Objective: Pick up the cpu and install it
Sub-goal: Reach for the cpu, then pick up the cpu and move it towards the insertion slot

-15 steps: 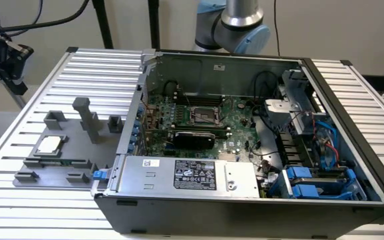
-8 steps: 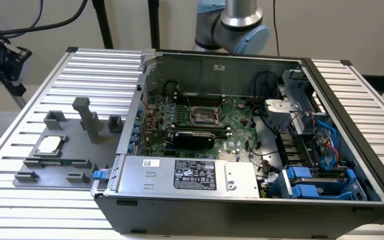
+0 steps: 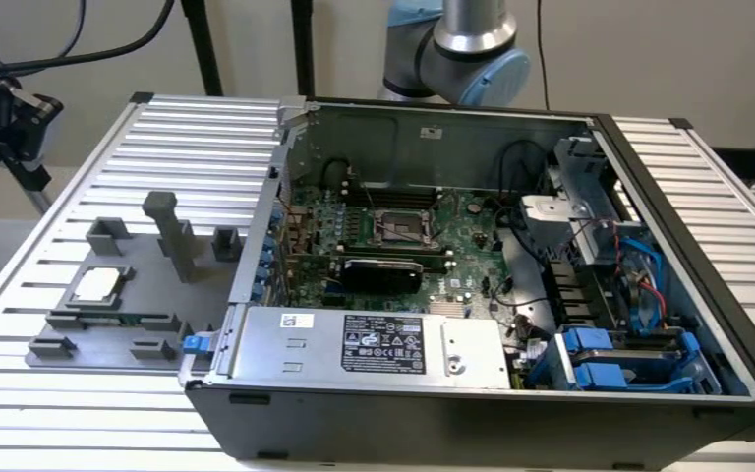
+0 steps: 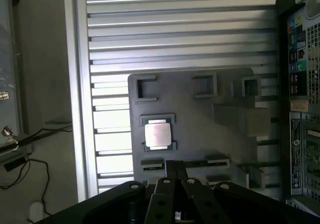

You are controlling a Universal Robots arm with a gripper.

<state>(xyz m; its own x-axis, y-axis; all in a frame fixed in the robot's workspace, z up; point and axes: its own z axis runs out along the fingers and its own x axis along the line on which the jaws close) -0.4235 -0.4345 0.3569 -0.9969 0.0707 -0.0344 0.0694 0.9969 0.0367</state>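
Claw (image 4: 175, 165) shut, empty, hangs over grey tray (image 4: 200, 129) where cpu (image 4: 157, 134) lies flat in its recess, untouched, beside open case (image 3: 483, 413).

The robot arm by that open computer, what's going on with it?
The robot arm is set up to fit a processor into the open computer case. The cpu lies in its slot on the grey fixture plate beside the case, not yet picked up. The gripper is shut and empty, hanging near the cpu without touching it.
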